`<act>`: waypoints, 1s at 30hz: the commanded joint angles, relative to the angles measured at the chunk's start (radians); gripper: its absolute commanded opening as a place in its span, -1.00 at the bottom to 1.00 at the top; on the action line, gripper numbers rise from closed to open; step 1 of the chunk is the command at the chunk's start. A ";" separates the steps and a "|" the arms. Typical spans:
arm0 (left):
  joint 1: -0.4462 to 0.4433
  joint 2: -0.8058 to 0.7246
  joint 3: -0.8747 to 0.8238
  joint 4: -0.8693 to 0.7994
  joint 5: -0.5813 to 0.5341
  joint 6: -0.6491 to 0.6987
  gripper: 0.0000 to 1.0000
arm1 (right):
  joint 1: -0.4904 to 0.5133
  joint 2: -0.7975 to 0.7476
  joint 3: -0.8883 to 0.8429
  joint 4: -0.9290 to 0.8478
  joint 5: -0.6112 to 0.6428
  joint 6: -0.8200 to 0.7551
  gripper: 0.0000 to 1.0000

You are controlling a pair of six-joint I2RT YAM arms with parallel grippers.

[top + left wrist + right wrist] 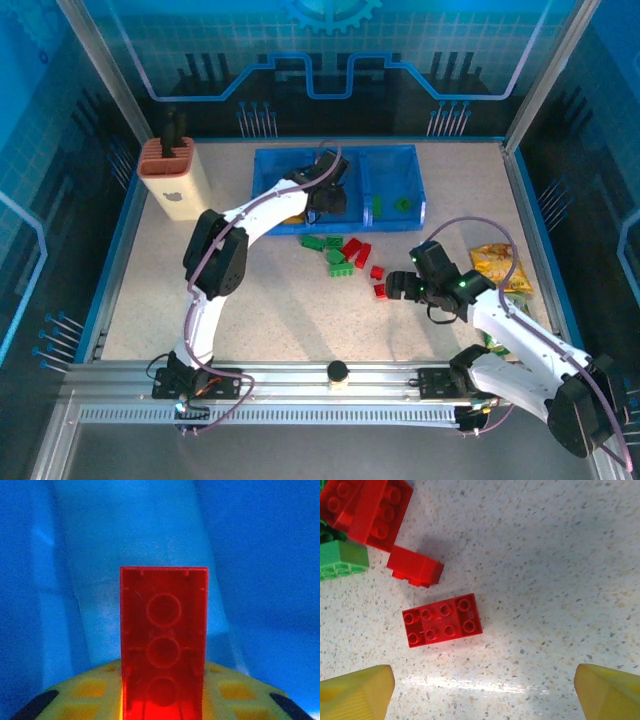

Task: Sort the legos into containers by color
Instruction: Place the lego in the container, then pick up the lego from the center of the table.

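Observation:
The blue tray (390,160) of containers stands at the back centre, and green legos (403,205) lie in its right compartment. My left gripper (325,200) reaches into the tray's middle. In the left wrist view that left gripper (162,702) is shut on a red lego (163,630), underside showing, over the blue tray floor (125,530). Loose green legos (337,260) and red legos (355,249) lie on the table before the tray. My right gripper (396,285) hovers open beside two red legos (379,290). Below the right gripper (482,692) a red eight-stud lego (442,620) lies flat, apart from the fingertips (355,692).
A beige holder with an orange ribbed top (172,175) stands at the back left. A yellow snack bag (500,265) lies at the right, beside my right arm. A small black knob (338,372) sits on the front rail. More red legos (367,505) and a green one (342,560) lie close by.

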 commanded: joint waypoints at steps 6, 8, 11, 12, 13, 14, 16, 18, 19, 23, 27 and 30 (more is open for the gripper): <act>-0.009 -0.069 0.059 -0.094 0.043 0.048 0.49 | 0.040 0.045 -0.018 0.046 -0.023 0.034 0.87; -0.017 -0.132 0.022 -0.082 0.047 0.045 0.49 | 0.043 0.061 -0.020 0.056 -0.025 0.032 0.89; -0.029 -0.236 -0.038 -0.068 0.048 0.039 0.48 | 0.052 0.092 -0.013 0.065 -0.025 0.027 0.89; -0.035 -0.277 -0.068 -0.057 0.048 0.037 0.47 | 0.054 0.105 -0.010 0.071 -0.024 0.026 0.89; -0.043 -0.321 -0.104 -0.039 0.047 0.035 0.46 | 0.056 0.117 -0.006 0.075 -0.026 0.022 0.89; -0.049 -0.361 -0.138 -0.021 0.049 0.033 0.46 | 0.058 0.128 -0.004 0.080 -0.027 0.020 0.89; -0.061 -0.451 -0.219 0.017 0.050 0.025 0.43 | 0.063 0.158 0.008 0.089 -0.027 0.010 0.89; -0.068 -0.524 -0.292 0.041 0.058 0.014 0.41 | 0.065 0.190 0.021 0.091 -0.020 0.002 0.90; -0.070 -0.559 -0.332 0.054 0.062 0.009 0.41 | 0.066 0.205 0.025 0.095 -0.019 -0.003 0.91; -0.074 -0.677 -0.476 0.082 0.055 -0.009 0.39 | 0.067 0.270 0.043 0.126 -0.025 -0.017 0.91; -0.075 -0.789 -0.626 0.098 0.037 -0.033 0.38 | 0.072 0.347 0.075 0.151 -0.036 -0.028 0.91; -0.075 -0.875 -0.736 0.111 0.018 -0.051 0.37 | 0.074 0.405 0.103 0.164 -0.037 -0.036 0.90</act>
